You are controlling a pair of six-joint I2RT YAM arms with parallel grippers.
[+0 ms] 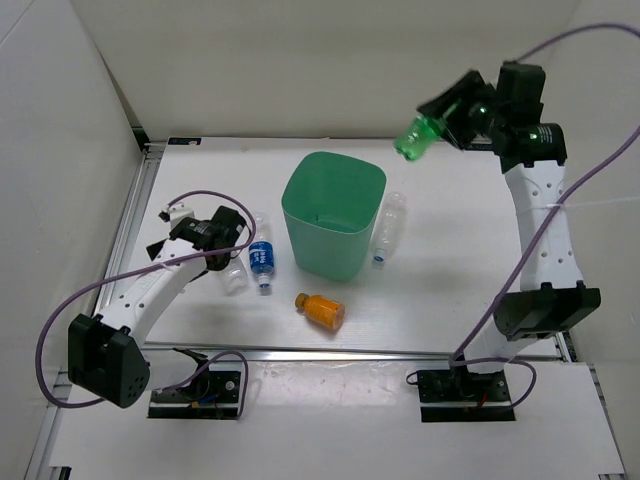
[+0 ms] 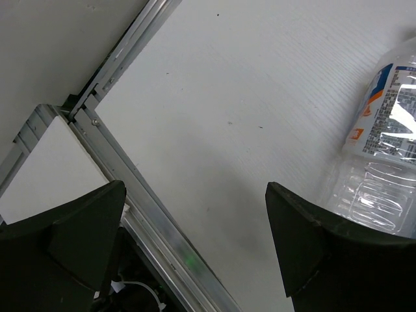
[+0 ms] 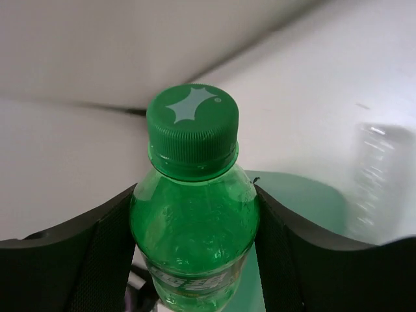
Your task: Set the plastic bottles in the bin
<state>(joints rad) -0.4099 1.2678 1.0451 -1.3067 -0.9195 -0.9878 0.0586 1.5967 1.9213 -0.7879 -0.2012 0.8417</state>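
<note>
The mint-green bin (image 1: 331,252) stands upright at the table's middle. My right gripper (image 1: 452,113) is raised behind and to the right of the bin, shut on the translucent green bottle (image 1: 418,137). In the right wrist view the pads (image 3: 279,240) clamp the green bottle (image 3: 193,214) below its cap, with the bin (image 3: 305,195) beneath. A clear bottle (image 1: 388,228) lies right of the bin. The blue-label bottle (image 1: 262,258), another clear bottle (image 1: 233,276) and the orange bottle (image 1: 321,310) lie left and in front. My left gripper (image 1: 161,232) is open and empty, left of them.
An aluminium rail (image 1: 138,210) runs along the table's left edge, also in the left wrist view (image 2: 130,188). White walls enclose the left, back and right. A labelled clear bottle (image 2: 383,156) lies just right of my left gripper (image 2: 195,195).
</note>
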